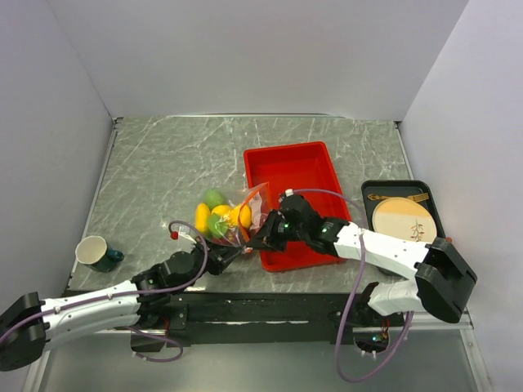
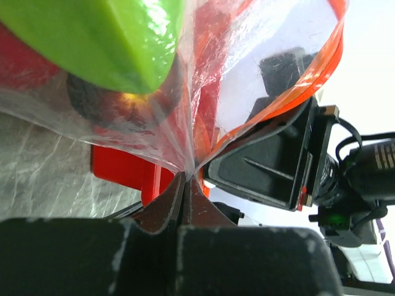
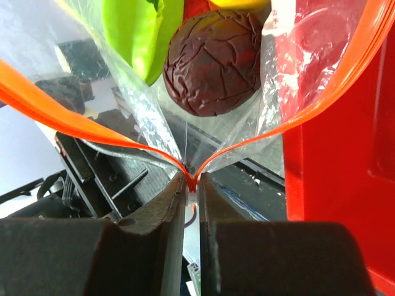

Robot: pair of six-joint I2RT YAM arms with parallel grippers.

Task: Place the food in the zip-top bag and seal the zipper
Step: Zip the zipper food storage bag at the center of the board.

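Now | left gripper [image 2: 186,180], right gripper [image 3: 191,182] clamped on zip-top bag [image 2: 265,68] | food [image 3: 213,61] inside

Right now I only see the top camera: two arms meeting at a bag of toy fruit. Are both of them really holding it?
Observer: Yes. The left wrist camera shows the left fingers shut on the bag, its clear film bunched between them.
Visitor: And the other arm?
Observer: Its wrist camera shows the right fingers pinching the orange zipper where its two strips meet.
Visitor: So is the bag sealed?
Observer: No. Above that pinch the two strips spread wide apart, and a dark red fruit shows inside, beyond them.
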